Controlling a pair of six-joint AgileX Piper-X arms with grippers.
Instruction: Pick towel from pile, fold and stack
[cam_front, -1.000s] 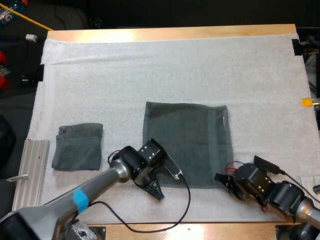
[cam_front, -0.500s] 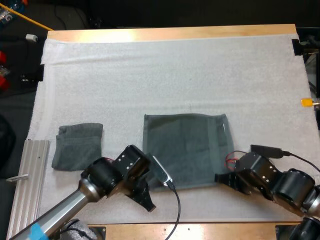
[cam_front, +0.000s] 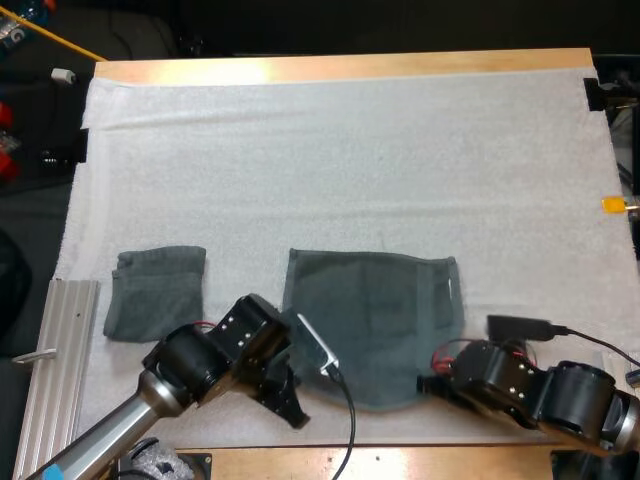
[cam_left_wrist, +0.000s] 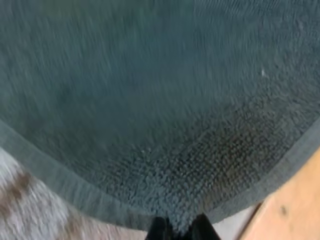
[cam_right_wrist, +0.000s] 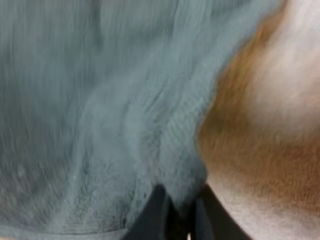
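At the near edge of the bench, the left end effector is found clamped on a corner of the spread towel. Terry pile is pinched between its two black fingers. In the left wrist view, the hemmed edges run away from that corner on both sides, with white mat under one and bare wood under the other.

The right end effector is likewise closed on the cloth, a bunched fold of the towel being gripped from both sides. From above, the two grips are placed at the towel's near left and near right corners. The near hem is bowed toward the bench edge between them. Whether that hem is clear of the mat cannot be told.

Farther in, the towel body is laid on the mat with light creases, and its far hem is roughly straight.

To the left, well apart from it, a folded towel is set flat on the mat. A metal rail is noted at the mat's left edge.
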